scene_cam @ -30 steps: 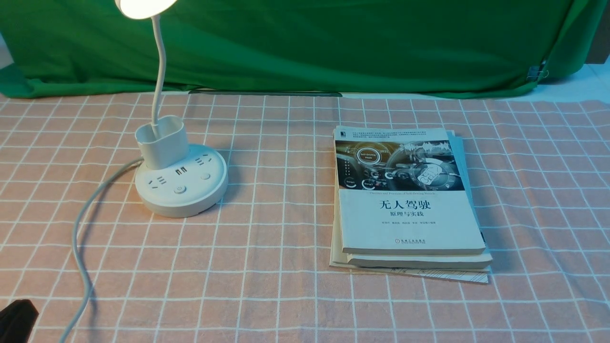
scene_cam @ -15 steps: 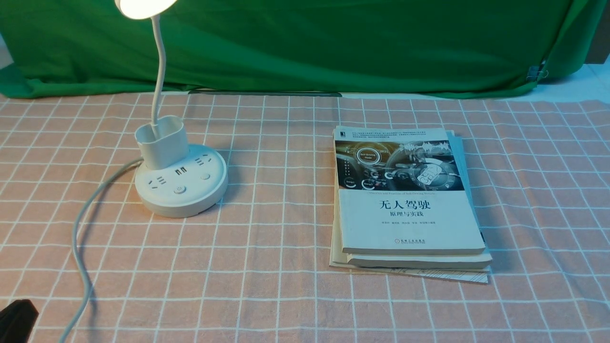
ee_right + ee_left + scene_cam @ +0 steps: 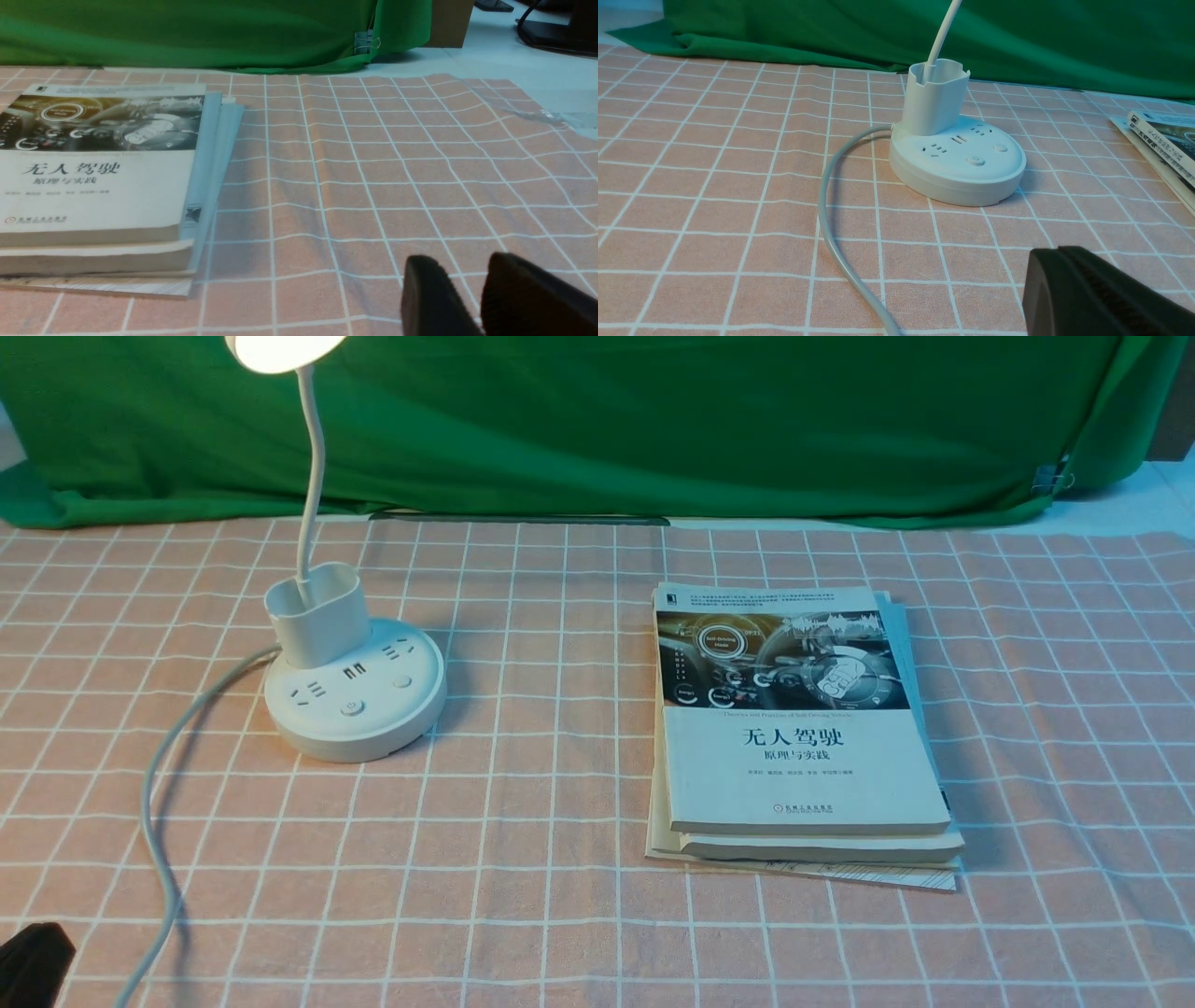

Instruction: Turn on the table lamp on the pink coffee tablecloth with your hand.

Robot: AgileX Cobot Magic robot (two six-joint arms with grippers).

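The white table lamp (image 3: 359,695) stands on the left part of the pink coffee tablecloth (image 3: 523,896), its head (image 3: 280,350) glowing at the top edge. Its disc base (image 3: 962,163) shows sockets and a round button (image 3: 351,707). A grey cord (image 3: 154,803) trails toward the front. My left gripper, the hand (image 3: 33,961), sits at the front left corner, well short of the base; its jaws (image 3: 1057,252) are pressed together and empty. My right gripper (image 3: 460,263) hovers low over bare cloth with a gap between its fingers, holding nothing.
A stack of books (image 3: 798,728) lies right of centre, to the left of my right gripper (image 3: 93,163). A green backdrop cloth (image 3: 653,420) closes off the far side. The pink cloth ends at the far right on a pale tabletop (image 3: 537,70).
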